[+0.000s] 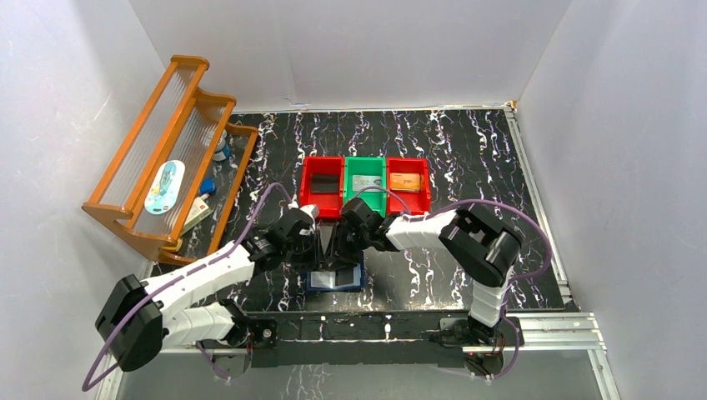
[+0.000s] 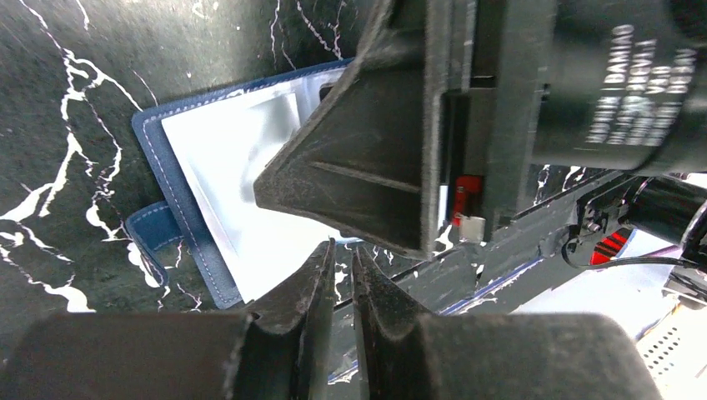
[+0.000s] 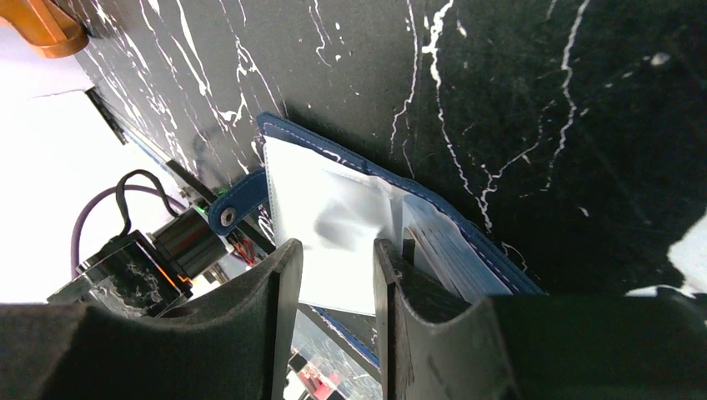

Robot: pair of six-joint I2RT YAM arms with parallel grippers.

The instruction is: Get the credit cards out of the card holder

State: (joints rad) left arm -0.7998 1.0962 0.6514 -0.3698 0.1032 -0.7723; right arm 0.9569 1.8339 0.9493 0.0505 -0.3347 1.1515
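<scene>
Right tool (image 3: 333, 250), closest to its own lens. Its two dark fingers are half spread and straddle the near edge of a pale clear sleeve (image 3: 329, 204) of the card holder (image 1: 335, 279). One finger rests against the stacked sleeves at 3 o'clock. I cannot tell whether anything is gripped.

Left tool (image 2: 338, 254). The fingers are almost pressed together with a thin slit between them, and nothing shows in the slit. The tips sit at the holder's edge, and the right tool's finger is just across at 12 o'clock.

The holder lies open and flat on the tabletop (image 3: 542, 100), navy cover down, with its snap tab (image 3: 238, 204) sticking out at 9 o'clock. From above it sits at 6 o'clock, just ahead of the arm bases, with both tools crowded over it.

Step, as judged: working through the sleeves to reach a card. The exposed sleeve looks empty, though glare is heavy, and a dark card shows in the right half of the holder. The next move likely calls for one tool to pin the cover while the other turns a sleeve and pinches a card edge.

At 12 o'clock from the holder stand a red bin (image 1: 310, 200), a green bin (image 1: 365, 200) and a second red bin (image 1: 408, 202). A dark card (image 1: 326, 185), probably already taken out, lies in the first.
</scene>
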